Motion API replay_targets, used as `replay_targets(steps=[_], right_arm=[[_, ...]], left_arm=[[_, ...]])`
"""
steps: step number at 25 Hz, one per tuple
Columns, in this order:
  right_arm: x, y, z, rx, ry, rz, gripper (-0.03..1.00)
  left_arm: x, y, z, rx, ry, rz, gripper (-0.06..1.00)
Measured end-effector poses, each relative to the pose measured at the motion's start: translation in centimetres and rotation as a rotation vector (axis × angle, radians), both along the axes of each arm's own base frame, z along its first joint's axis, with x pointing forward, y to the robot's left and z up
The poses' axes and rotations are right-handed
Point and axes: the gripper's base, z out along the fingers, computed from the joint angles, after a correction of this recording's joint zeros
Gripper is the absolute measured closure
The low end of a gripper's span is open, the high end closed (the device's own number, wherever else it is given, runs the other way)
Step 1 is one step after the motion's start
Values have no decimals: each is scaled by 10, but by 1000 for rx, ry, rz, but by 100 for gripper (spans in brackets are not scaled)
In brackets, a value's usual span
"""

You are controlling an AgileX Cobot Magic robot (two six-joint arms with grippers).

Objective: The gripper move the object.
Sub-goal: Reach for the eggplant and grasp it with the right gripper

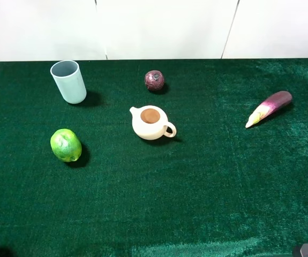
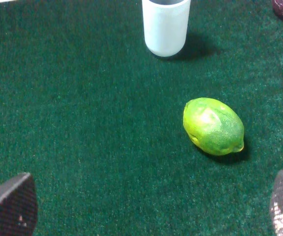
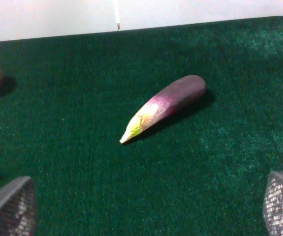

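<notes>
Right gripper [image 3: 146,211]: jaws spread wide, with the two mesh-faced fingers [image 3: 11,206] at opposite edges of the right wrist view and nothing held between them. The eggplant [image 3: 163,105] lies on the green cloth [image 3: 220,162] ahead of this gripper, clear of both fingers and not in contact with them. Left gripper [image 2: 148,206]: jaws likewise spread wide and holding nothing. Ahead of it a lime [image 2: 213,126] lies on its side on the cloth, and a pale blue cup [image 2: 165,25] stands upright farther on; neither is touched. In the high view, positions are taken from the cream teapot [image 1: 150,123] near the middle of the table. The eggplant [image 1: 269,108] lies well apart from it at about 3 o'clock, flat on the cloth. Its pale yellow-white tip points toward 8 o'clock and its purple butt toward 2 o'clock. It touches nothing else. A small dark-purple ball [image 1: 155,80] sits at 12 o'clock, near the teapot but apart from it. The cup [image 1: 69,81] stands at about 10 o'clock and the lime [image 1: 66,145] lies between 8 and 9 o'clock. The teapot is lidless, with its spout toward 10 o'clock and its handle toward 4 o'clock.
</notes>
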Motion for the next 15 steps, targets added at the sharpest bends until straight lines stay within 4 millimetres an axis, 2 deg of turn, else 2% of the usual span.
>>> replay_targets(steps=[15], right_arm=[[0, 0, 0, 0, 0, 0, 28]], left_arm=[[0, 0, 0, 0, 0, 0, -1]])
